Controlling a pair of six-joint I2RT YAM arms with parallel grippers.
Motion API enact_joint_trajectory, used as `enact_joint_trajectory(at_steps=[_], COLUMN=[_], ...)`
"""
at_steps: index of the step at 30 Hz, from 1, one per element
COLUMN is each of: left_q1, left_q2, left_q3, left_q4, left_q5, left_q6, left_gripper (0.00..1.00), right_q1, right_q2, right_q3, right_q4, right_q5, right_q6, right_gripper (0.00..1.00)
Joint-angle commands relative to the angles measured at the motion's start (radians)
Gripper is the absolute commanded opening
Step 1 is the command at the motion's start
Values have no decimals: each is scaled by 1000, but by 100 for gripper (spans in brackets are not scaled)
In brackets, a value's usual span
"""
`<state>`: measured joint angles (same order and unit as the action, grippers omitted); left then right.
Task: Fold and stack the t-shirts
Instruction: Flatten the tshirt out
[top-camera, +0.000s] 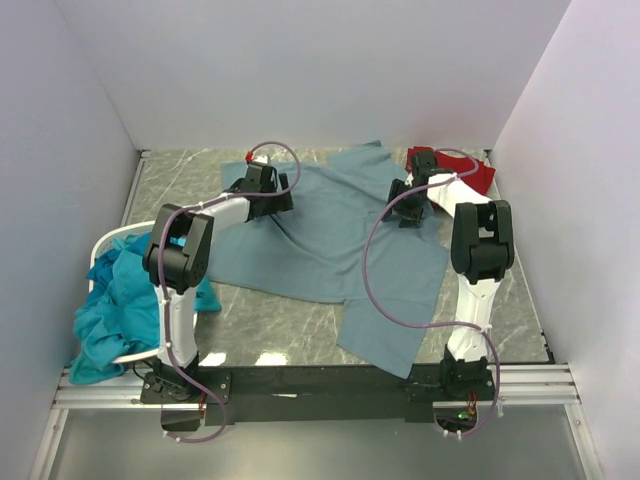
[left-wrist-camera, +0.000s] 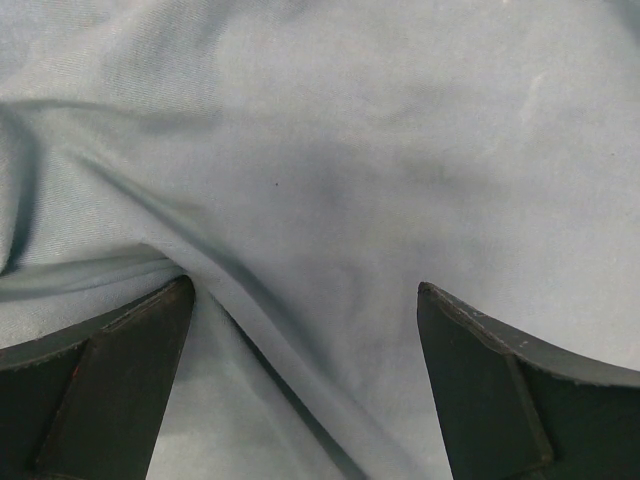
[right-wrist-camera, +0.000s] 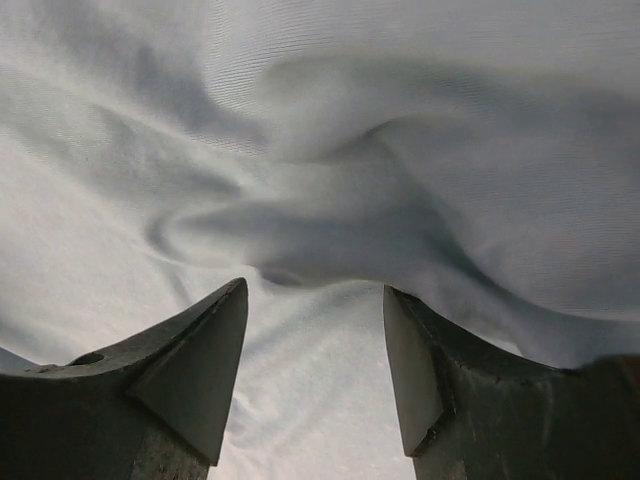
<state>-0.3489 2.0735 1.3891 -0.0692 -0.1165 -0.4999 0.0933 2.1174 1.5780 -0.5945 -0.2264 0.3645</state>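
Observation:
A large slate-blue t-shirt (top-camera: 340, 245) lies spread and wrinkled across the middle of the table. My left gripper (top-camera: 284, 193) is down on its lower body. In the left wrist view that gripper (left-wrist-camera: 305, 295) stands wide open, its fingers (left-wrist-camera: 120, 380) pressed on the cloth with a diagonal fold running between them. My right gripper (top-camera: 405, 210) rests on the shirt's right side. In the right wrist view it (right-wrist-camera: 315, 290) is open, with flat cloth between the fingers (right-wrist-camera: 450, 380) and a raised ridge just ahead of the tips. A red t-shirt (top-camera: 472, 172) lies at the back right. Teal t-shirts (top-camera: 120, 300) are piled at the left.
The teal pile sits in a white basket (top-camera: 110, 238) at the left edge and spills over its front. White walls close in the table on three sides. Marble tabletop (top-camera: 270, 335) shows in front of the blue shirt.

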Motion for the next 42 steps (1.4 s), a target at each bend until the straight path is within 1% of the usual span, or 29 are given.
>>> enact_joint_trajectory(at_steps=[1, 8, 12, 15, 17, 19, 20, 23, 25, 26, 30, 34, 42], left_q1=[-5, -5, -5, -7, -7, -7, -7, -9, -12, -13, -13, -13, -13], left_q2=[54, 89, 70, 44, 22, -19, -36, -104, -157, -176, -248, -254, -170], left_q3=[54, 131, 174, 192, 171, 146, 114, 41, -1, -45, -134, -212, -210], left_q4=[-50, -75, -90, -103, -98, -92, -89, -72, -55, -49, -31, 3, 5], left_q5=[44, 63, 64, 81, 77, 71, 63, 60, 52, 46, 32, 37, 17], left_q6=[17, 17, 26, 31, 34, 35, 37, 34, 32, 32, 32, 26, 29], left_gripper=[100, 100, 100, 100, 100, 100, 99, 100, 99, 99, 100, 99, 100], right_q1=[-41, -89, -87, -86, -76, -41, -26, 40, 84, 103, 167, 194, 189], right_q2=[10, 12, -11, -57, -117, -161, -204, -261, -280, -290, -283, -264, -182], right_q3=[22, 43, 89, 88, 56, 5, -15, -88, -145, -163, -222, -268, -265], right_q4=[-31, -34, -59, -56, -42, -28, -22, -8, 8, 18, 19, 38, 36], right_q5=[41, 29, 29, 29, 42, 87, 100, 143, 162, 167, 194, 200, 161], right_q6=[-30, -30, -35, -36, -36, -32, -35, -27, -15, -10, 5, 16, -6], right_gripper=[64, 64, 64, 64, 63, 63, 63, 64, 64, 64, 64, 64, 64])
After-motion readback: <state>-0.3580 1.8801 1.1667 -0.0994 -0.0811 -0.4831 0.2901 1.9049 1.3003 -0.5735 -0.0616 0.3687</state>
